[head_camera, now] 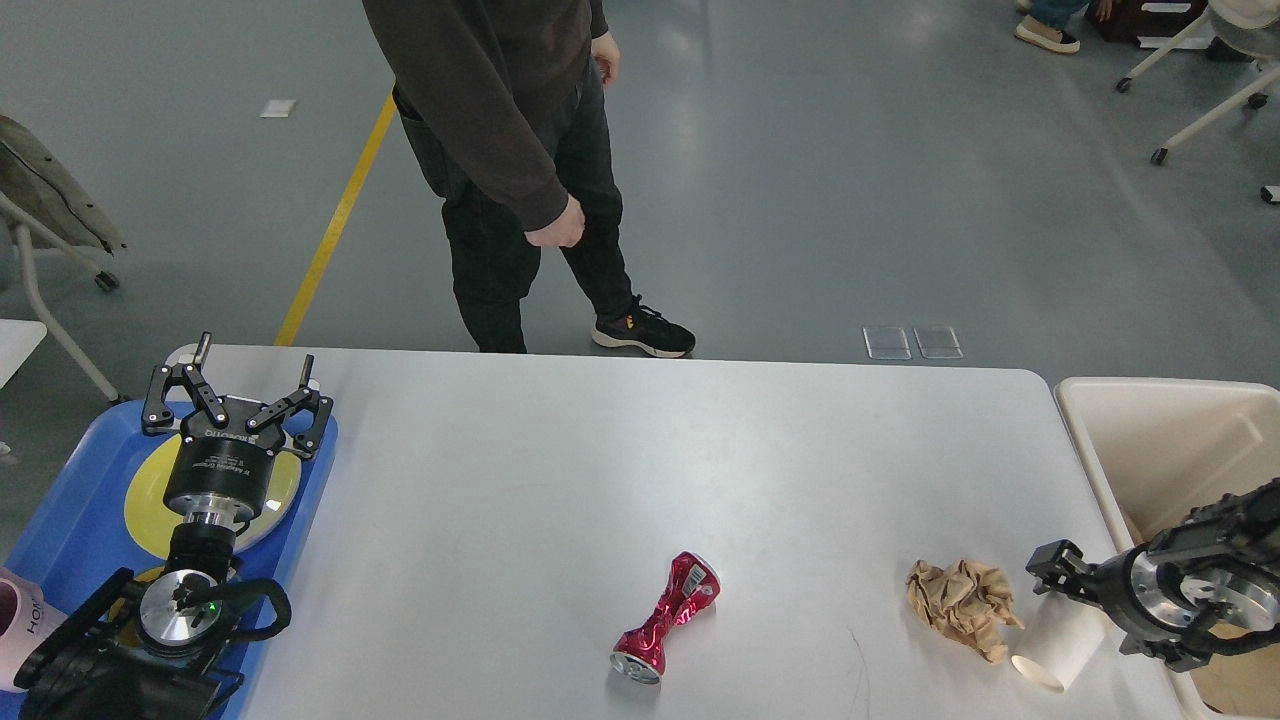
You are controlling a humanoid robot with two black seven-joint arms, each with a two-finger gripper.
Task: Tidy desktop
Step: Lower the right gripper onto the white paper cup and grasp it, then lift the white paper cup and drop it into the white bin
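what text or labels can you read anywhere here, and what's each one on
"HO": dark letters on the pink cup at the left edge, cut off by the frame.
White print on the left gripper body: too small to read.
White label on the crushed red can: too small to read.
Nothing readable on the white paper cup or the desktop.

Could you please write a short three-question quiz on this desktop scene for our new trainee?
1. True or false: the crushed red can stands upright.
2. What lies nearest the right gripper: A) can, B) white paper cup, C) yellow plate?
3. Fill in: the left gripper hovers open over the blue ____.

Key
1. False, it lies on its side on the desktop.
2. B.
3. tray.
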